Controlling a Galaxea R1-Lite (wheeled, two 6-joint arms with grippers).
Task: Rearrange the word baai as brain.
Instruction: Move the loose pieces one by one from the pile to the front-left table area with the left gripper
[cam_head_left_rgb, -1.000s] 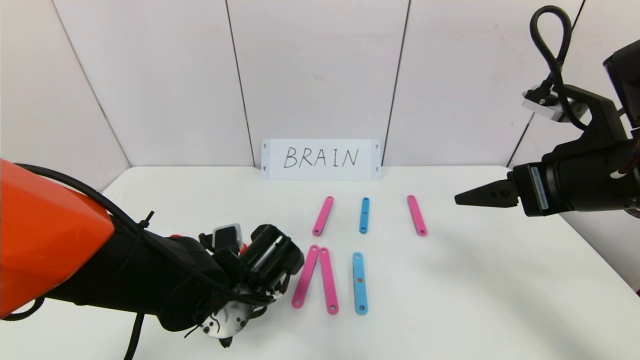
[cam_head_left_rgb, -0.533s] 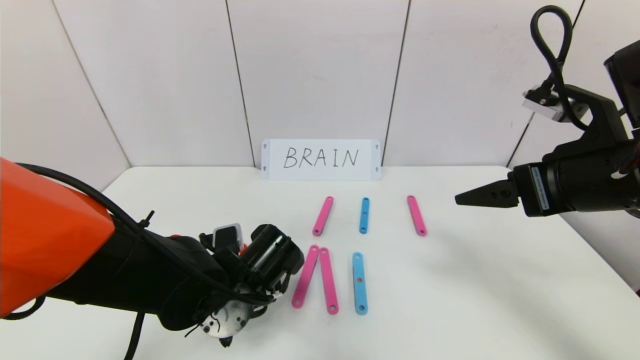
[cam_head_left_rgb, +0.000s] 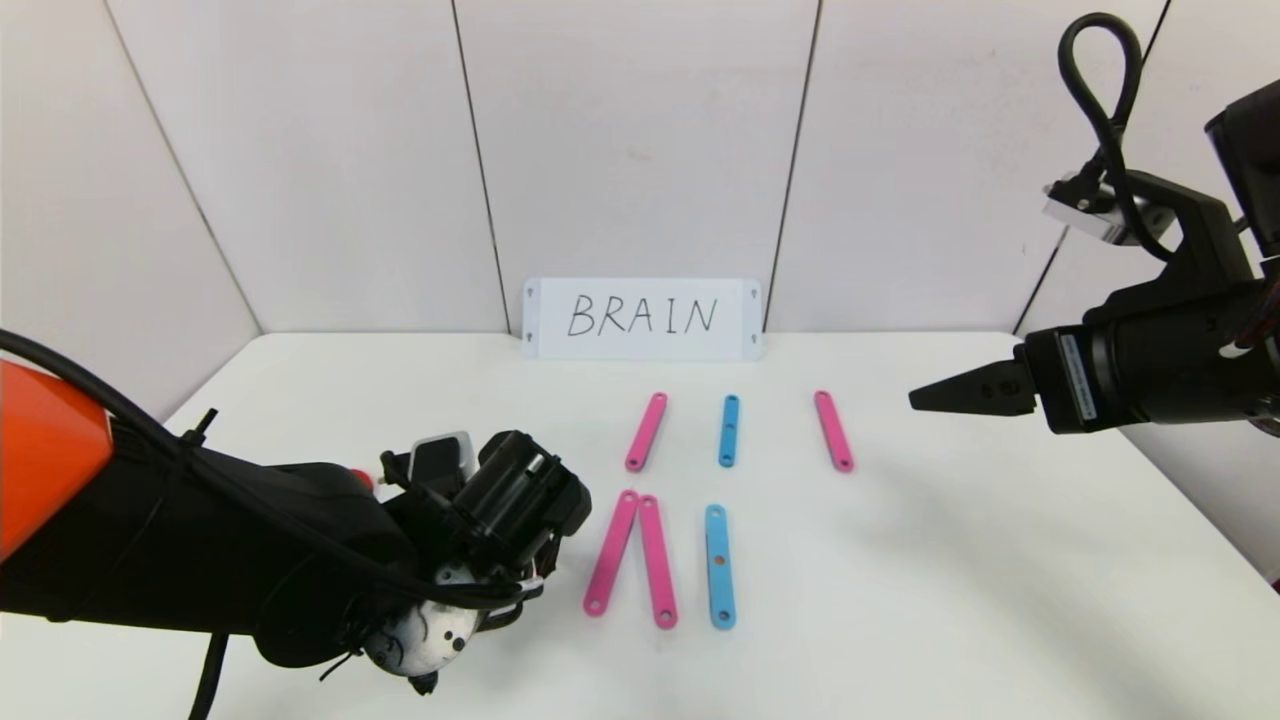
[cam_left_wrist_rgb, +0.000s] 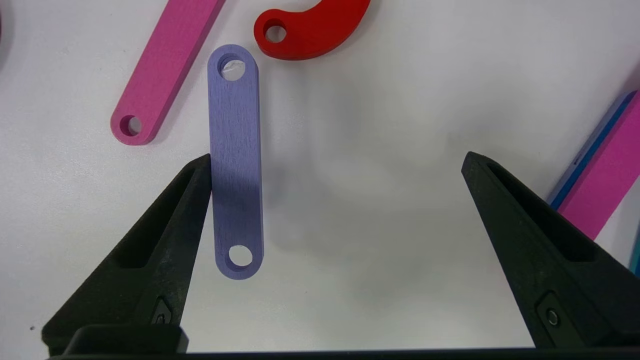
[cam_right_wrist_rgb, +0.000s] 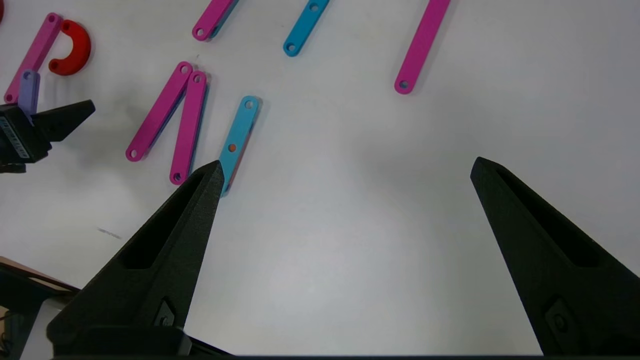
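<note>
The letter pieces lie flat on the white table (cam_head_left_rgb: 950, 560). In the head view a pink strip (cam_head_left_rgb: 646, 431), a blue strip (cam_head_left_rgb: 729, 430) and a pink strip (cam_head_left_rgb: 833, 431) form a far row. Two pink strips joined in a narrow V (cam_head_left_rgb: 611, 552) and a blue strip (cam_head_left_rgb: 720, 566) lie nearer. My left gripper (cam_left_wrist_rgb: 336, 157) is open low over the table. A short purple strip (cam_left_wrist_rgb: 235, 160) lies just inside one finger, beside a pink strip (cam_left_wrist_rgb: 167, 70) and a red C-curve (cam_left_wrist_rgb: 312, 30). My left arm (cam_head_left_rgb: 300, 540) hides these from the head view. My right gripper (cam_right_wrist_rgb: 347, 162) is open and empty, high at the right.
The white card handwritten BRAIN (cam_head_left_rgb: 642, 318) stands against the back wall. The right wrist view shows my left gripper (cam_right_wrist_rgb: 45, 127) at the purple strip (cam_right_wrist_rgb: 28, 90), with the red C-curve (cam_right_wrist_rgb: 75, 47) beyond. The table's right edge runs below my right arm.
My left arm has raised its gripper slightly. The strips and my right arm have not moved.
</note>
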